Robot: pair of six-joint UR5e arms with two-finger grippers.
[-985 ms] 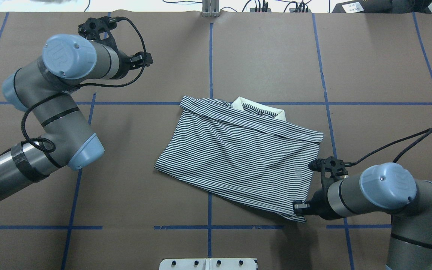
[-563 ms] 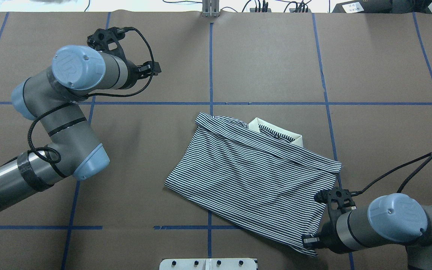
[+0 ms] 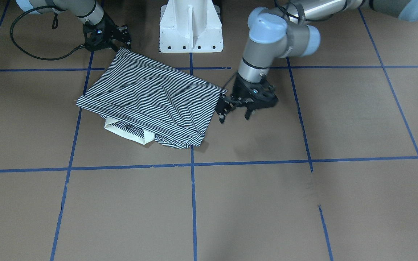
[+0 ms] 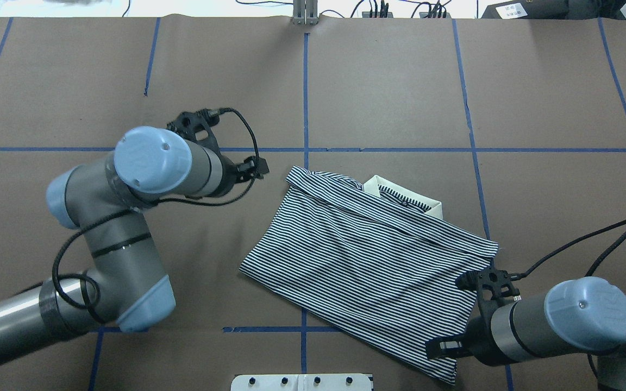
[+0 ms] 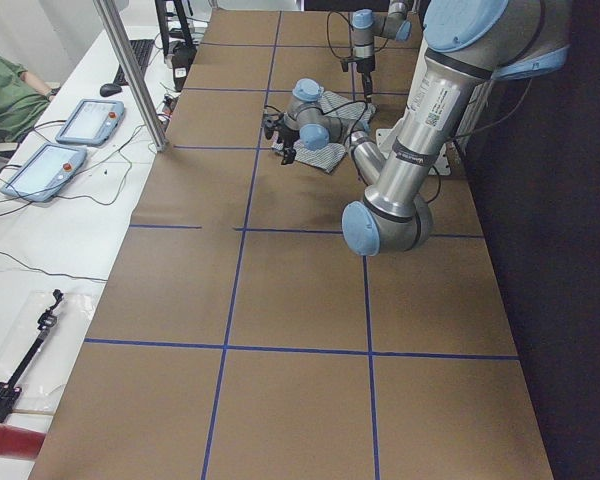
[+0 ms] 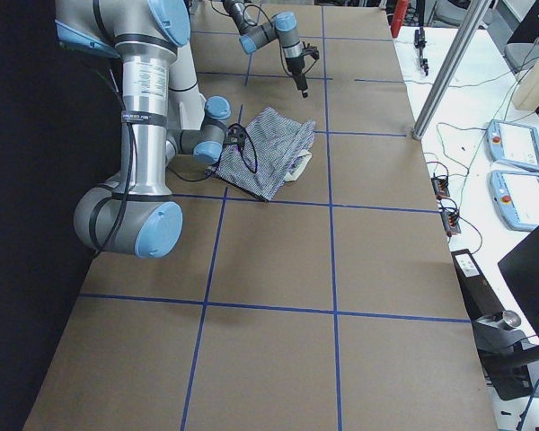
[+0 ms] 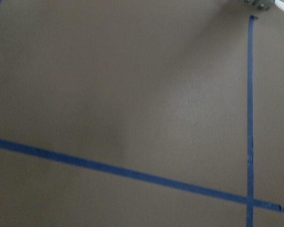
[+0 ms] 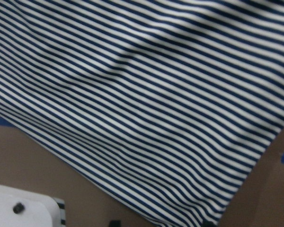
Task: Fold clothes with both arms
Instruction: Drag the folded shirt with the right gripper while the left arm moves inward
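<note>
The front view shows the left pincer [image 3: 234, 115] agape, empty — beside the rumpled, striped shirt [image 3: 151, 96]; right pincer [image 3: 125, 37] — cannot tell.

You have brown paper [image 4: 389, 81] covering the whole table, marked into large squares by blue tape lines [image 4: 563, 149]. A white pedestal [image 3: 191, 25] with a row of small bolt holes stands at top centre of the front-facing view. Black cables [image 4: 378, 8] run beyond the paper's edge along the top of the overhead view.

In the left side view a white bench [image 5: 50, 250] fills the left of the frame. Two tablet-like pendants [image 5: 90, 120] lie at its upper left, and an aluminium post [image 5: 130, 70] rises beside them. A green sleeve [image 5: 5, 95] shows at the far left edge. At lower left lie a slim black tool [image 5: 25, 355] and what may be a red cylinder [image 5: 10, 440].
</note>
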